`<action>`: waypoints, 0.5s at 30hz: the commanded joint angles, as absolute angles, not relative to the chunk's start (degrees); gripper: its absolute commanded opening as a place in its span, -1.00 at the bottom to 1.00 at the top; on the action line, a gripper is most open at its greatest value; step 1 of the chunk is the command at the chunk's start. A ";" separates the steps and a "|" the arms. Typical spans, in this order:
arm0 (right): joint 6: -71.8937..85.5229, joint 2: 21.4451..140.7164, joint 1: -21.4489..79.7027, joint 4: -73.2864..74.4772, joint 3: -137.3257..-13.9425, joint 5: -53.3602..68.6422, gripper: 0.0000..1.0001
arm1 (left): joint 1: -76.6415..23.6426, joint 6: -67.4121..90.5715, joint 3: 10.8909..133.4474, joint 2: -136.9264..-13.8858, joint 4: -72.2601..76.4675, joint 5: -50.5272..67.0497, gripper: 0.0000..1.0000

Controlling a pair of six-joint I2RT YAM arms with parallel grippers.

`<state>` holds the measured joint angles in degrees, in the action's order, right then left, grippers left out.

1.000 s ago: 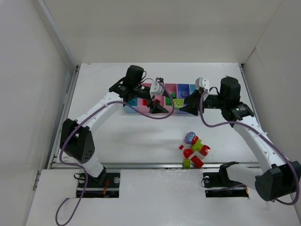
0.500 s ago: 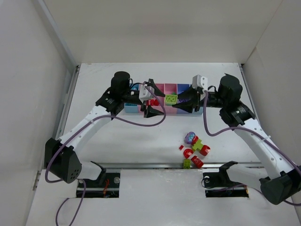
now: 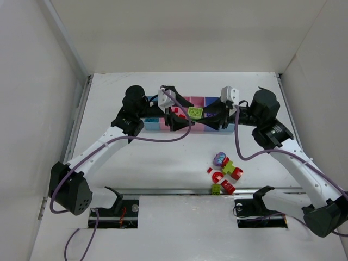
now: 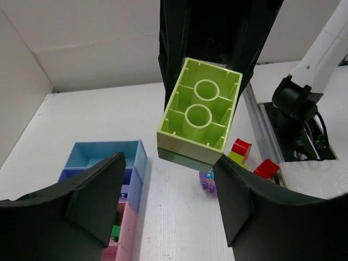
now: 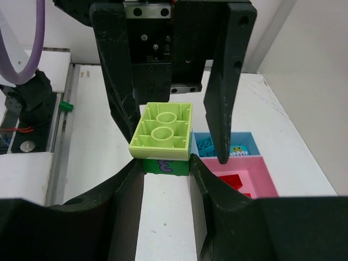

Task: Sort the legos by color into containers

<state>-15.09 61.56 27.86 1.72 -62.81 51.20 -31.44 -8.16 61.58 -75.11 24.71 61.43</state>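
1. Drawn closer than a moment ago, both arms now meet above the containers [image 3: 153,126] at the far middle of the tabletop [image 3: 163,157]. The right gripper [image 5: 166,169] has carried its load leftward toward the left gripper [image 4: 167,163].
2. Right jaws are clamped on a stacked pair of legos: a yellow-green brick [image 5: 162,129] on a dark green brick [image 5: 175,165] with a purple mark, held in the air over the middle of the row.
3. Left jaws stand wide, flanking the pair; one side lies close by the brick, the other is clear of it.
4. Loose legos [image 3: 225,171] in red, yellow-green and purple cluster by the tabletop's near edge, right of centre, well apart from the containers.
5. Blue pieces [image 5: 209,145] sit in a light blue bin [image 5: 239,134], and a red piece [image 5: 234,182] lies in the pink bin [image 5: 261,163] beside it.
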 commanded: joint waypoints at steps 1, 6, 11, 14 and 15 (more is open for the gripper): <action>-15.02 61.08 28.39 -1.93 -61.97 50.63 -0.99 | -31.73 -2.90 61.52 -73.65 31.46 63.43 0.23; -15.03 61.08 28.39 -1.93 -61.96 50.10 -0.99 | -31.73 -2.90 62.05 -73.65 31.46 67.05 -0.04; -16.08 61.08 28.39 -1.93 -61.35 50.10 -0.99 | -32.26 -3.43 62.05 -73.65 31.46 68.20 -0.25; -16.08 61.08 28.39 -1.93 -61.35 50.10 -0.99 | -32.26 -3.96 62.05 -73.65 31.46 68.20 -0.76; -16.08 61.61 28.39 -1.93 -61.35 50.10 -0.99 | -32.26 -3.96 62.05 -73.65 31.46 68.20 -1.00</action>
